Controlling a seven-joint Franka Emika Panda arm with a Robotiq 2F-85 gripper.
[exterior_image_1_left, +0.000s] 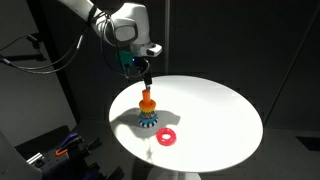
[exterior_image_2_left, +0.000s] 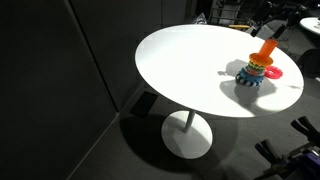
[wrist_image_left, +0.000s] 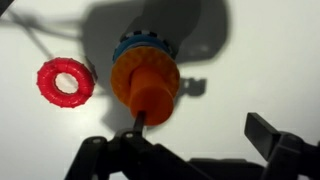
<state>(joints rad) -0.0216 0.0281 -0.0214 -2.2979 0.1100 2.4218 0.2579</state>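
Single-arm scene on a round white table (exterior_image_1_left: 225, 110). The Robotiq gripper (exterior_image_1_left: 146, 72) hangs directly above a plastic ring-stacking toy (exterior_image_1_left: 147, 110), which consists of blue rings at the bottom, a wide orange ring over them and an orange post (exterior_image_1_left: 147, 94) rising from the centre. The toy stands slightly off the table's middle, well clear of the rim in both exterior views (exterior_image_2_left: 255, 70). Its long axis is upright and points up toward the wrist. In the wrist view the orange post (wrist_image_left: 151, 103) is therefore seen nearly end-on, pointing at the left finger. The fingers stand spread well apart, one over the post's edge and the other far to its right, and grasp nothing. An exterior view shows the fingertips level with or just above the post's tip, but whether they touch it cannot be told. A loose red plastic ring (wrist_image_left: 66, 82) lies flat on the table just beside the toy, apart from it and outside the span of the gripper (wrist_image_left: 180, 150).
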